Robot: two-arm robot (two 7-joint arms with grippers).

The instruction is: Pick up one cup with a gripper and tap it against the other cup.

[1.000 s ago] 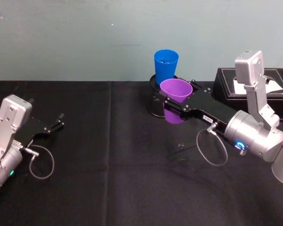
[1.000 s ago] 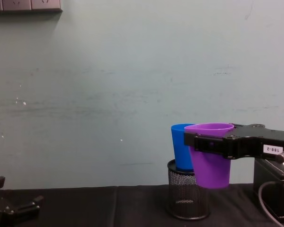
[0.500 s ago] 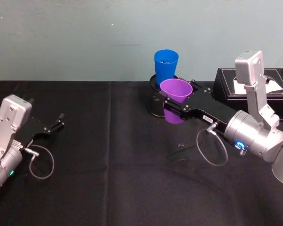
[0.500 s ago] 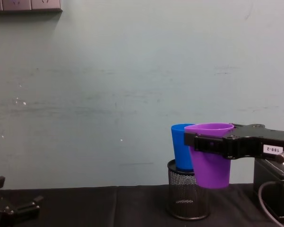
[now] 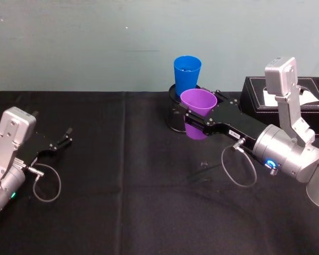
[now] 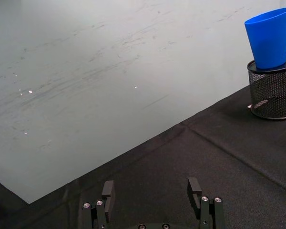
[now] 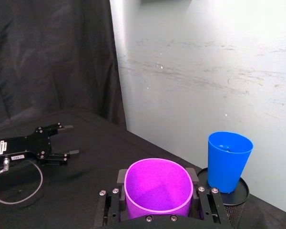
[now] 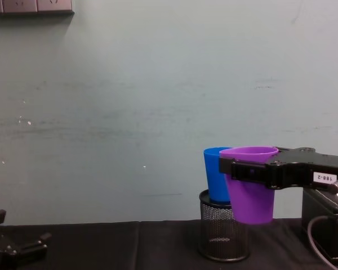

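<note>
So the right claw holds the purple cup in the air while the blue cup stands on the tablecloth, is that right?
Not quite: the blue cup stands on top of the black wire-mesh pen holder, not the tablecloth, as the chest view shows. The right claw does hold the purple cup in the air.

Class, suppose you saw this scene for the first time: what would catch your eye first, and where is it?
The purple cup stands out, held in mid-air by the right gripper at centre right. Just behind it, the blue cup perches on a black mesh holder. The left gripper sits open at far left.
</note>
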